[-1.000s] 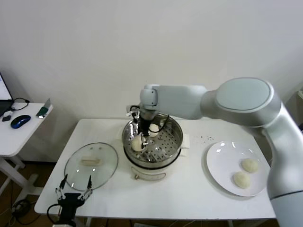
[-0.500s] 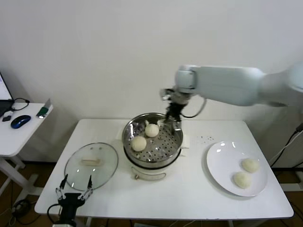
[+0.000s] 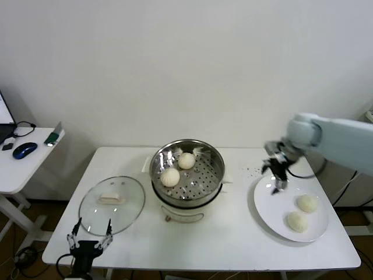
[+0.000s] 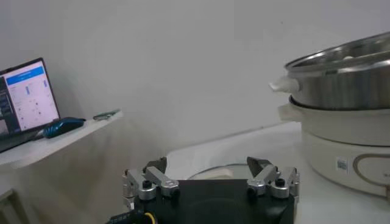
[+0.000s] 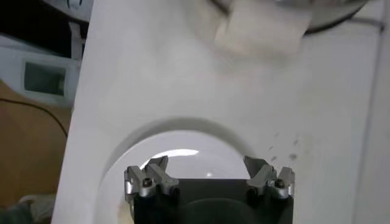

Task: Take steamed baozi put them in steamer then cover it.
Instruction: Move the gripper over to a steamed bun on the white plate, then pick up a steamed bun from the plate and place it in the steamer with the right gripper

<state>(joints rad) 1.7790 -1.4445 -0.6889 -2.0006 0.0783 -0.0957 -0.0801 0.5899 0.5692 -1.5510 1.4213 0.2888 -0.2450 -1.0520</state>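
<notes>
Head view: the steamer stands in the middle of the white desk, uncovered, with two buns lying on its holed floor, one nearer the front left and one behind it, close but apart; two more buns lie on the white plate at the right side of the desk, near its right rim; the glass lid rests flat on the desk to the left of the steamer, its cream handle up; the right hand hangs above the plate's far-left edge, fingers spread wide and holding nothing, well apart from the buns there; the left hand waits low at the desk's front left edge, just before the lid, also spread wide and empty; a side table with a blue mouse stands further left; the right wrist view shows the plate's rim below its open fingers.
</notes>
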